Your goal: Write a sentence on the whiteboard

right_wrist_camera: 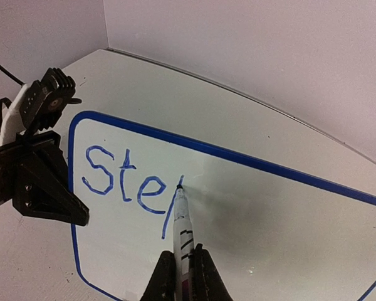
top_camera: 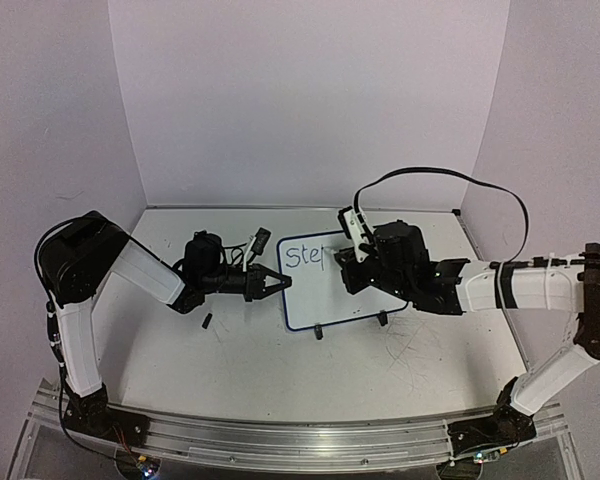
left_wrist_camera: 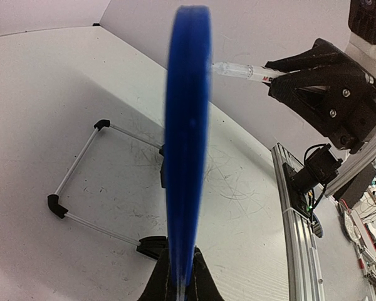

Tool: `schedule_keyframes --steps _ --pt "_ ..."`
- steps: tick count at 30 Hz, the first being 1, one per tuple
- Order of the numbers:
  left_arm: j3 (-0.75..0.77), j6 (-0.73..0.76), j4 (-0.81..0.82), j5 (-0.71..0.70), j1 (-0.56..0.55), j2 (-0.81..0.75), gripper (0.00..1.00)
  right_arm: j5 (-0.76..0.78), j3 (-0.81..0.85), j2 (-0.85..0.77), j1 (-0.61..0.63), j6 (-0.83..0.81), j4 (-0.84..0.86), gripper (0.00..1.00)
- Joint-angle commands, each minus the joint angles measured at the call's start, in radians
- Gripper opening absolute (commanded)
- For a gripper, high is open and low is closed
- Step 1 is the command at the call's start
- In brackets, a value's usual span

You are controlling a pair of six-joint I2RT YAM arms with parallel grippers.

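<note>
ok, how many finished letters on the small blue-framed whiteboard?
3: S, t, e, side by side at the whiteboard's upper left. A fourth stroke at the marker tip is unfinished.

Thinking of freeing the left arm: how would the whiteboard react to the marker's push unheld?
Likely to tip or skid: the whiteboard rests on a thin wire stand and small feet. It looks thin, stiff and light; the left gripper clamps its edge.

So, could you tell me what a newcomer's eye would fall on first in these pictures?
Probably the blue writing, "Ste" plus a half-drawn next letter, at the upper left of the whiteboard propped mid-table. Next, the marker in the right gripper, its tip touching the board at that unfinished stroke. Then the left gripper, closed on the board's left edge.
</note>
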Motion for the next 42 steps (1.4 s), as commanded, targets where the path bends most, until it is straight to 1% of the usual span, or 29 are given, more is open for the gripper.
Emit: schedule_keyframes --steps 1,10,19,33,42 --pt "0.000 0.022 -0.067 -0.003 0.001 -0.028 0.00 0.040 0.045 0.016 0.000 0.005 0.023 0.00" --pt "0.002 0.025 -0.069 -0.007 0.000 -0.026 0.00 0.096 0.026 -0.009 0.000 0.017 0.005 0.00" --pt "0.001 0.025 -0.072 -0.010 0.000 -0.028 0.00 0.118 -0.005 -0.035 0.000 0.026 -0.008 0.00" --pt "0.001 0.027 -0.078 -0.013 0.000 -0.029 0.00 0.085 -0.045 -0.049 0.003 0.043 -0.029 0.00" --pt "0.001 0.028 -0.081 -0.013 0.000 -0.033 0.00 0.062 -0.028 -0.019 0.013 0.047 -0.025 0.00"
